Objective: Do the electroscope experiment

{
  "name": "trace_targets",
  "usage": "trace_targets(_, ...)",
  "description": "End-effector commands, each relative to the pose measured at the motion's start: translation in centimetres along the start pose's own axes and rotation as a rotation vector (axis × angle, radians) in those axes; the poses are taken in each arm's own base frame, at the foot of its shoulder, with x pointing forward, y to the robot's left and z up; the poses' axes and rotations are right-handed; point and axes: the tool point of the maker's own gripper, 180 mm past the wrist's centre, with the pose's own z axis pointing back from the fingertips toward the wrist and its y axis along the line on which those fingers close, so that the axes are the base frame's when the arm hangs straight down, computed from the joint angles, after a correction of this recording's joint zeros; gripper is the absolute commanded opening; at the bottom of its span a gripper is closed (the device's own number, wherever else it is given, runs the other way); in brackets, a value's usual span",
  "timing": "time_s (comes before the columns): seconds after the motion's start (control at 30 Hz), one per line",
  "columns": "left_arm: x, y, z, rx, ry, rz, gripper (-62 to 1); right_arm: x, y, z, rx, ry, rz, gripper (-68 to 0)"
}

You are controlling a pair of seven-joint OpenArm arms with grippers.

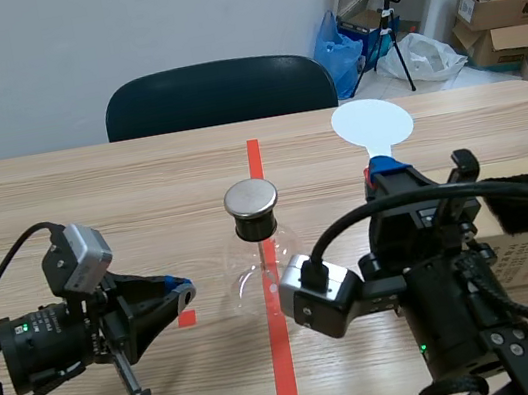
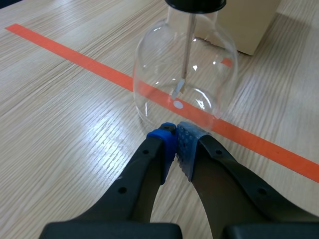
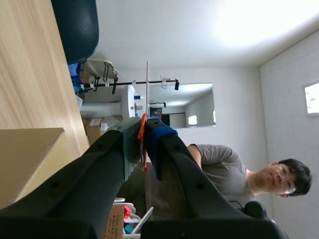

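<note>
My left gripper (image 1: pixel 184 292) is clenched on nothing, its tips just beside the foot of the glass flask (image 2: pixel 184 74), which stands on the red tape line (image 1: pixel 284 377) mid-table. My right gripper (image 3: pixel 144 134) is clamped on the stem of a white paddle (image 1: pixel 372 125) and holds it level, off to the flask's side. The paddle looks thin, light and bendy, so the stem is the place to hold it. I judge the flask fragile and slippery, so I'd touch only its metal cap (image 1: pixel 250 198), gently.

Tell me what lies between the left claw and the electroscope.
Only bare wooden table separates the left claw from the electroscope; the scene view shows it.
</note>
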Motion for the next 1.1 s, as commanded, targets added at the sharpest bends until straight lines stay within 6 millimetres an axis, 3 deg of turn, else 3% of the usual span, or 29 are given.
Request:
trace_targets(0.0, 1.4, -0.3, -0.6, -0.005, -0.056, -0.013, -57.7, -0.2, -0.6, -0.6, -0.029, -0.002, 0.006, -65.8)
trace_targets(0.33, 1.5, -0.2, -1.3, 0.034, -0.089, -0.033, -57.7, 0.1, 0.6, -0.1, 0.005, -0.021, 0.014, -65.8)
trace_targets(1.07, 1.5, -0.2, -1.3, 0.034, -0.090, -0.033, -57.7, 0.4, 0.7, -0.1, 0.006, -0.036, 0.014, -65.8)
